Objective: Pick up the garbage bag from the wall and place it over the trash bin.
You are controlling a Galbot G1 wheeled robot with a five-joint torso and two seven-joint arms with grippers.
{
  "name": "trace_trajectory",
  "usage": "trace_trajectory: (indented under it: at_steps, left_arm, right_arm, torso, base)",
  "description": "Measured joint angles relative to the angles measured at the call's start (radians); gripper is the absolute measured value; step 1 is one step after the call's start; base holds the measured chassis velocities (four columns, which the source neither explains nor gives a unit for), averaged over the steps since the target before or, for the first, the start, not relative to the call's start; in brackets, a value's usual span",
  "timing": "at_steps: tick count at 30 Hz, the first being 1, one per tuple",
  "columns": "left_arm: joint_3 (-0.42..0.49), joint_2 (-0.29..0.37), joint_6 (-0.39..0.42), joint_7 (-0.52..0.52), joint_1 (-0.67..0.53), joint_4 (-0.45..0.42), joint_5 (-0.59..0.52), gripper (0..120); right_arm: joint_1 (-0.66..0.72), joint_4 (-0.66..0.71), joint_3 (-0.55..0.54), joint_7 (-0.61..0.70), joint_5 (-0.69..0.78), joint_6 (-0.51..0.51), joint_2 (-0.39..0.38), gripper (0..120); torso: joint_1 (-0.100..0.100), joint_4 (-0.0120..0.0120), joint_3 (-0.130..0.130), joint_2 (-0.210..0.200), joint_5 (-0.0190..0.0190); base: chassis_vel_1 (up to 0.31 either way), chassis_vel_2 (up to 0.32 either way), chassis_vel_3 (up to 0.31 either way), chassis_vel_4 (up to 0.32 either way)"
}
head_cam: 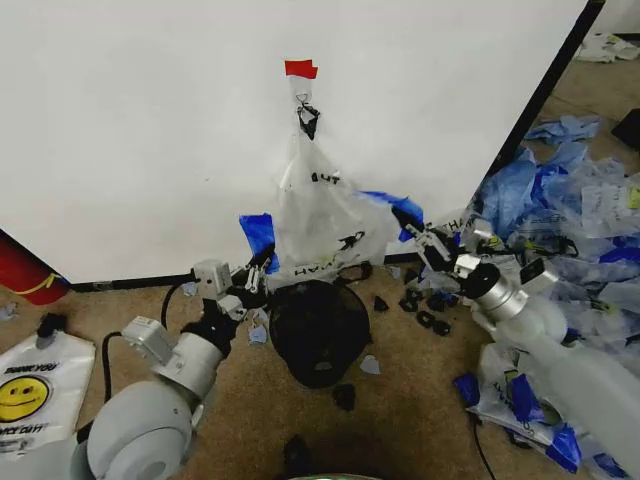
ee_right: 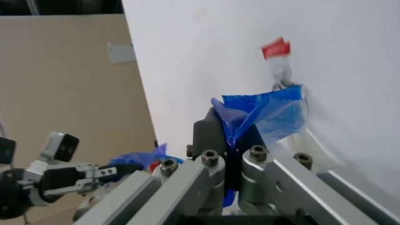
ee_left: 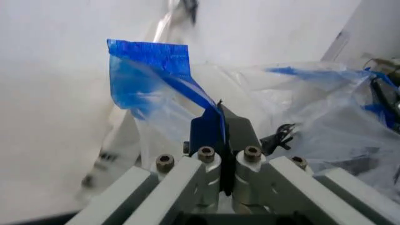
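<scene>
Watching the head view, I see the garbage bag (head_cam: 320, 215) against the wall (head_cam: 140, 130), its top at a black clip (head_cam: 308, 118) under a piece of red tape (head_cam: 301, 69). Its lower edge sits just above the trash bin (head_cam: 318, 330), which stands on the brown carpet (head_cam: 400, 400) close to the wall's base.

Left gripper (head_cam: 262, 262) is at the bag's lower left corner. My left wrist view shows its jaws pressed together on a blue handle strip (ee_left: 150, 70) — the strip runs up from between the fingers (ee_left: 203, 129) and fans out above them.

Right gripper (head_cam: 412, 226) is at the bag's lower right corner. In the right wrist view its jaws are likewise closed, with the other blue strip (ee_right: 265, 112) pinched between them; the red tape shows on the wall beyond it.

Bag hangs spread between the two grippers. A heap of other plastic bags (head_cam: 570, 200) lies to the right on the floor, a white smiley bag (head_cam: 35, 385) to the left, with something red (head_cam: 25, 270) at the wall's foot.
</scene>
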Motion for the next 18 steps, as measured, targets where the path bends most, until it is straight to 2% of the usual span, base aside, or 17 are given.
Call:
trace_trajectory:
  at_steps: [6,10,12,18]
  left_arm:
    - [-0.015,0.038,0.019,-0.022,-0.062,-0.066,-0.056,0]
    - [-0.039,0.058,0.019,-0.026,-0.081,-0.085,-0.077,0]
    - [-0.072,0.075,0.019,-0.029,-0.087,-0.089,-0.094,0]
    - [-0.164,0.109,0.028,-0.044,-0.041,-0.089,-0.1,0]
  right_arm:
    - [-0.005,0.088,0.05,0.005,0.064,-0.014,-0.053,0]
    - [0.004,0.125,0.07,0.009,0.097,-0.022,-0.076,0]
    - [0.011,0.151,0.09,0.013,0.119,-0.03,-0.096,0]
    - [0.007,0.206,0.122,0.019,0.169,-0.038,-0.131,0]
  torso:
    - [0.0,-0.0006,0.0,0.0,-0.0003]
    - [0.0,-0.0001,0.0,0.0,0.0005]
    - [0.0,-0.0001,0.0,0.0,-0.0007]
    - [0.0,-0.0003,0.0,0.0,0.0]
  base:
    - [0.0,0.0,0.0,0.0]
    - [0.0,0.0,0.0,0.0]
    - [0.0,0.0,0.0,0.0]
    - [0.0,0.0,0.0,0.0]
